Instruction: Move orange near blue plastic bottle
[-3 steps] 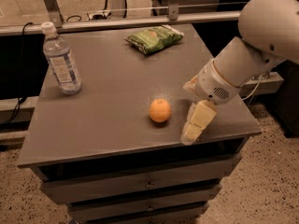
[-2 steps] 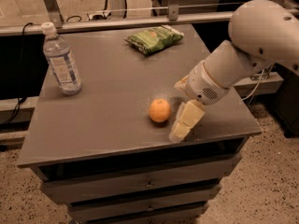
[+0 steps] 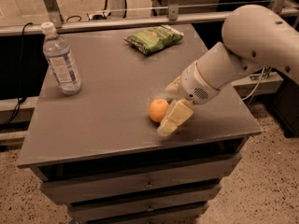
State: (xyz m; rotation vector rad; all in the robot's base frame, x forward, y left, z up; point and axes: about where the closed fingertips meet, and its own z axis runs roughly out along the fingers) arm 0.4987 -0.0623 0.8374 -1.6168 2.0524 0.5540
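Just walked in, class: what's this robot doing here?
The robot's arm reaches in from the right, its gripper open right beside the orange near the front edge of the grey cabinet, not closed on it. The blue plastic bottle stands upright at the far left, well apart. A green snack bag lies at the back.

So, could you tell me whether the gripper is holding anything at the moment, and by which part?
It is holding nothing: the gripper is right against the orange, which sits on the table, but no grip shows.
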